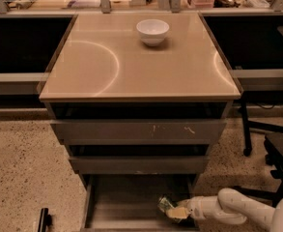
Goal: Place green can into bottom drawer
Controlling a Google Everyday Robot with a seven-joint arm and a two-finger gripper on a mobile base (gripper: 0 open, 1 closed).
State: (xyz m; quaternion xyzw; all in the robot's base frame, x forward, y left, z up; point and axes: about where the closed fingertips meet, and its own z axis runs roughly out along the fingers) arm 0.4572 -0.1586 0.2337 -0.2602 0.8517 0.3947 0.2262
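Currently we find the gripper (176,212), reaching in from the view's right, clenched on the small mottled green-and-white can (165,204). The can projects beyond it, long axis tilted, inside the wide shallow grey-brown bottom drawer (121,202).

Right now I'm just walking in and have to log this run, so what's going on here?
The robot's arm reaches in from the lower right, and its gripper holds the green can inside the open bottom drawer, near the drawer's right side. Whether the can touches the drawer floor cannot be told, and it has not been let go. A white bowl sits on the cabinet top.
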